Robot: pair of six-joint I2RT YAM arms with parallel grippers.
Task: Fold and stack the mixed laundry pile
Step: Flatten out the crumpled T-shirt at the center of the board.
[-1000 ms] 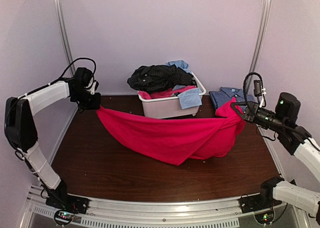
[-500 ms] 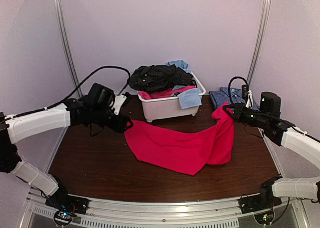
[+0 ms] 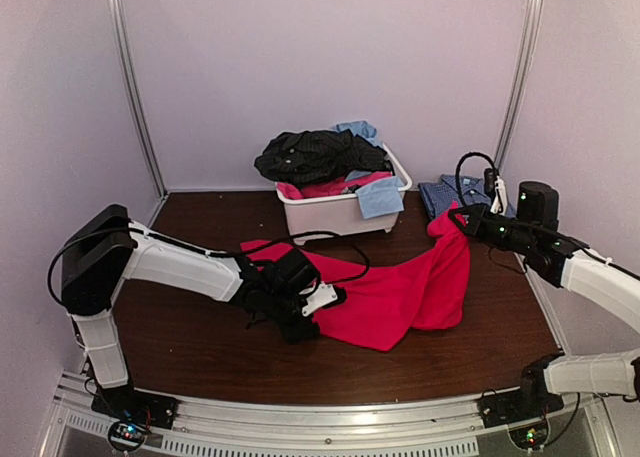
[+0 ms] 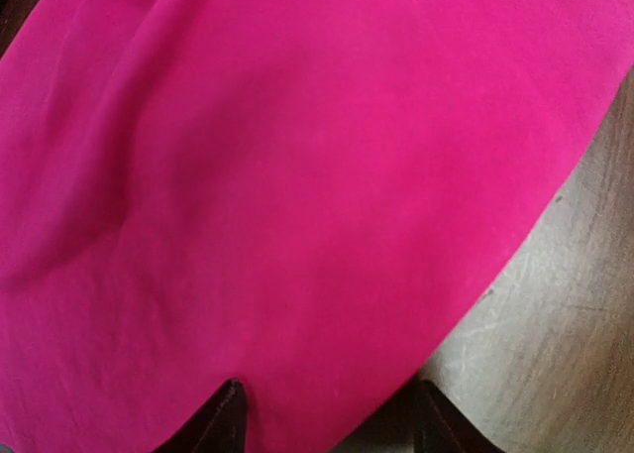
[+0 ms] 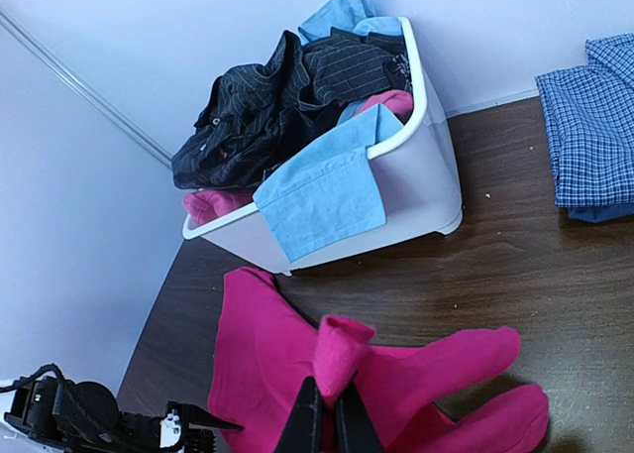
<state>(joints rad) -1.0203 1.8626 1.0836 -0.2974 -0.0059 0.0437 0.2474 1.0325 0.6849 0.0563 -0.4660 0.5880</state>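
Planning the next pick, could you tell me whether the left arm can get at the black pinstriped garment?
Probably yes: the left claw stands open, and the black garment lies uncovered atop the tub.

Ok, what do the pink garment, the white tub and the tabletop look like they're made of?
Pink garment: soft matte cloth, probably cotton-like; it drapes and creases. White tub: smooth rigid plastic, moulded rim, slight sheen. Tabletop: dark wood or wood-look laminate; grain and scuffs show.

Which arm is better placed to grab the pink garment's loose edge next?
Likely left: the left gripper is open above the pink garment, at its near edge; the right gripper is shut on its raised corner.
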